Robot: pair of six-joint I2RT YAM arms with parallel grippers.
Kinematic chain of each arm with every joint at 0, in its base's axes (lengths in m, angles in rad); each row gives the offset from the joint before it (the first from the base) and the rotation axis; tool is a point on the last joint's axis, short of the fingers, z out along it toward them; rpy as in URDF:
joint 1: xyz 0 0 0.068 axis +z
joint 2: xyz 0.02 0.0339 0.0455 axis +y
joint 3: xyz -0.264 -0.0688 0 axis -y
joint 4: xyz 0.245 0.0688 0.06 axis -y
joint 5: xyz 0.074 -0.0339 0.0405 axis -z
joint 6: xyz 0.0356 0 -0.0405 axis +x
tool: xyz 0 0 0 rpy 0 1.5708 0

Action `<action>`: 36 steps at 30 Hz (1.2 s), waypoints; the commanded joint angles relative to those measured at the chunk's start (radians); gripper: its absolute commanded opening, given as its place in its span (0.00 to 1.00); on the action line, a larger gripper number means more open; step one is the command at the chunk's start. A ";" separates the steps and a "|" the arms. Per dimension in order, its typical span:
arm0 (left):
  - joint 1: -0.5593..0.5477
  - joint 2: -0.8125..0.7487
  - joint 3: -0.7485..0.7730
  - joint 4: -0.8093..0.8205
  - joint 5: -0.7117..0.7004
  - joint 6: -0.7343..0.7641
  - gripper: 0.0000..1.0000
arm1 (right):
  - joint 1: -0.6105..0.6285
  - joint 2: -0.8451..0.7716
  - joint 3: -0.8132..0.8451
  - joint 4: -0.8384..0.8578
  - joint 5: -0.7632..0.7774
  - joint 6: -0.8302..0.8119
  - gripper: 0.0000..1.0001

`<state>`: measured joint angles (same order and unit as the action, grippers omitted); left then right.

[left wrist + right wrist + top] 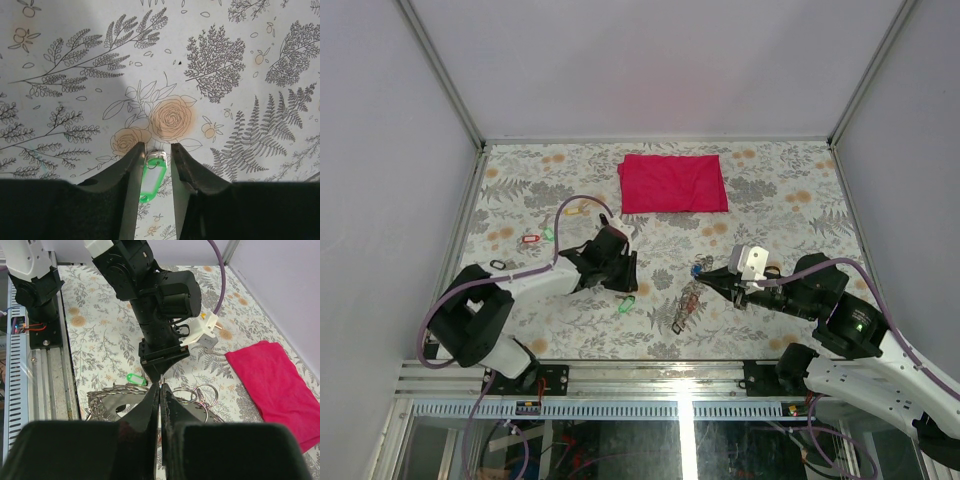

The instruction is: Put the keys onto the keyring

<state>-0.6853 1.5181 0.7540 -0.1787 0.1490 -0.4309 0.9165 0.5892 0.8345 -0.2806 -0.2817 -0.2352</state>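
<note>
Keyring in sight: the large dark grey metal ring (687, 302) hangs from the right hand's fingertips, well above the flower-patterned bench (800, 200). That hand's fingers are pressed tight together with no gap showing. From its own wrist camera, metal loops spread out on both sides of the fingertips. The fingers block the middle of them, where the ring is pinched.

Over to the left hand (158, 147), and its two fingers stand a little apart. A small key with a green plastic tag (152, 175) shows in the gap, lying flat on the bench. The right wrist view puts that key just below the fingertips, and contact isn't clear.

The count, from above: six tagged keys I can make out.
- The green one sits by the left hand.
- A blue one (698, 268) sits right at the right hand's tip, too small to read.
- A red one (529, 238), a second smaller green one (548, 234), a yellow one (573, 210) and a black one (497, 264) are scattered well off to the left.

One keyring, two hands, and one folded red cloth (673, 183) at the far side of the bench.
</note>
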 commanded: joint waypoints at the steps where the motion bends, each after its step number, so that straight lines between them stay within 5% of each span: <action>1: 0.005 -0.055 -0.027 0.009 -0.052 -0.007 0.31 | 0.007 -0.001 0.021 0.075 -0.017 0.004 0.00; 14: 0.005 -0.050 -0.066 0.005 0.017 -0.036 0.35 | 0.007 0.003 0.018 0.076 -0.020 0.008 0.00; 36: -0.002 -0.016 -0.039 0.029 0.026 -0.042 0.26 | 0.007 -0.004 0.018 0.070 -0.016 0.011 0.00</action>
<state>-0.6846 1.5005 0.6918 -0.1707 0.1837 -0.4683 0.9165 0.5957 0.8345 -0.2802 -0.2821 -0.2348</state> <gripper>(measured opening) 0.265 0.011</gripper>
